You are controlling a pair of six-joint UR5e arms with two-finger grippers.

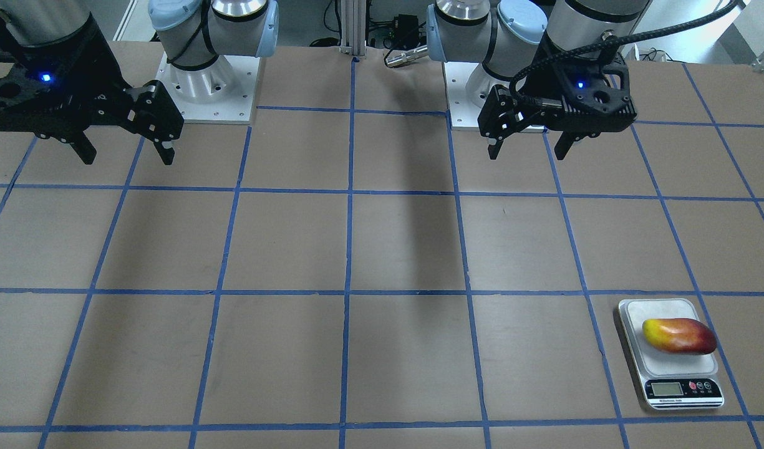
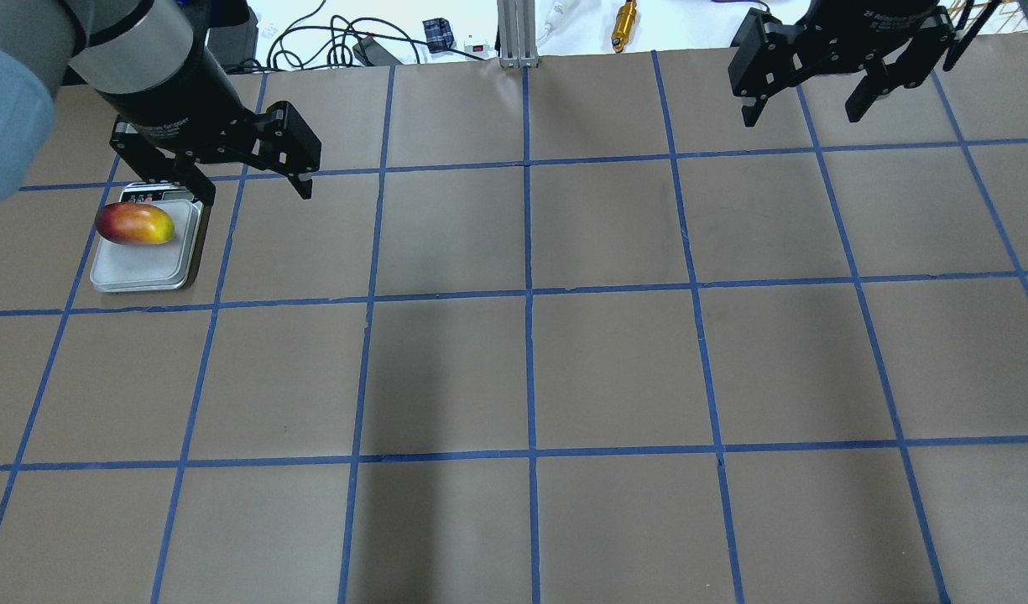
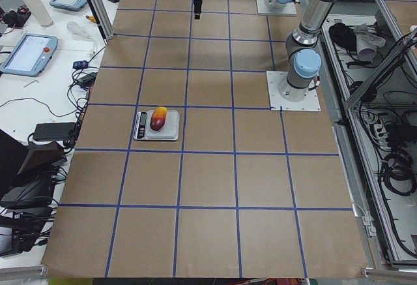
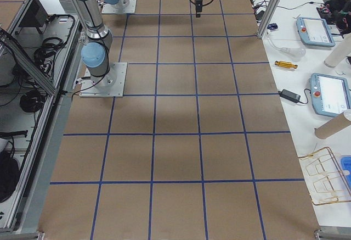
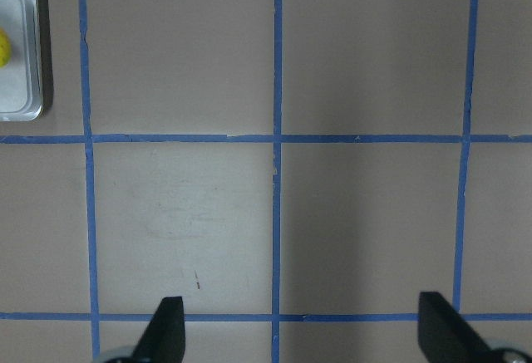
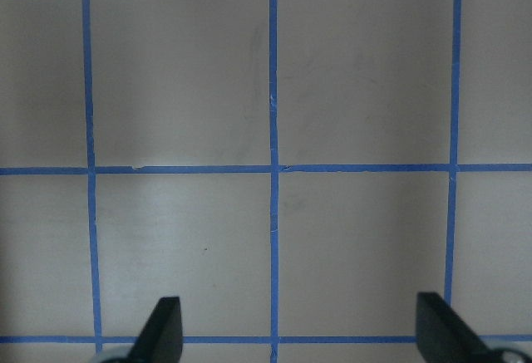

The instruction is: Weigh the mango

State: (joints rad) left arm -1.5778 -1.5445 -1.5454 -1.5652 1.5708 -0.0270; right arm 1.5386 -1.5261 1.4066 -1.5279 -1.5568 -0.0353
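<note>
The mango [image 1: 679, 336], yellow at one end and red-orange at the other, lies on its side on the plate of a small silver kitchen scale [image 1: 662, 365]. In the overhead view the mango [image 2: 134, 224] and the scale [image 2: 140, 267] sit at the far left. My left gripper [image 2: 249, 195] is open and empty, raised above the table just right of the scale and apart from it. The left wrist view shows its open fingertips [image 5: 166, 330] and the scale's corner [image 5: 17, 72] at top left. My right gripper [image 2: 801, 117] is open and empty, held high at the far right.
The brown table carries a blue tape grid. The two arm bases [image 1: 210, 87] stand at the robot's side. A metal post [image 2: 518, 33], cables and a brass tool [image 2: 624, 21] lie beyond the far edge. Tablets [image 3: 29, 53] sit on the side bench.
</note>
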